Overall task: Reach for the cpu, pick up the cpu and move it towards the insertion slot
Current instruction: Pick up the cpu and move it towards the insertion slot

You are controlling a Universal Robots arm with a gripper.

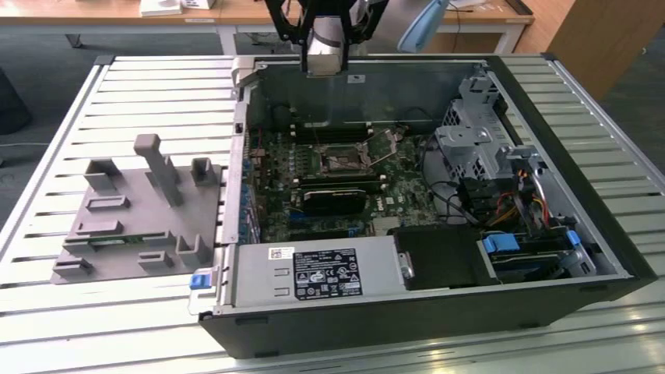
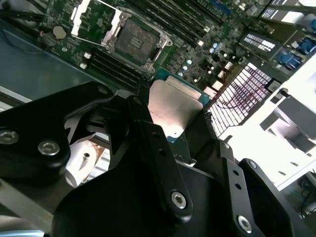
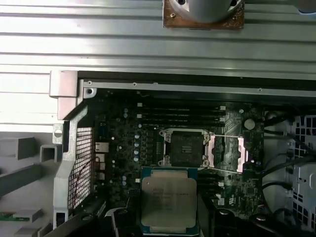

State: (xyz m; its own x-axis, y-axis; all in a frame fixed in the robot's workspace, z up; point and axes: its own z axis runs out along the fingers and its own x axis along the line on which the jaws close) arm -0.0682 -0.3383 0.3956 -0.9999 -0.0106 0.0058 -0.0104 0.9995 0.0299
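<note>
Black claw (image 2: 180, 126) grips one square chip with a shiny silver metal top and pale rim (image 3: 168, 197), near one silver-framed, dark-centred square socket (image 3: 184, 146).

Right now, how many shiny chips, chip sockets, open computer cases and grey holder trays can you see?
Shiny chip (the cpu, held in the tool above the board): 1
Chip socket (the insertion slot, open, nothing in it): 1
Open computer case: 1
Grey holder tray beside the case: 1
Total: 4
</note>
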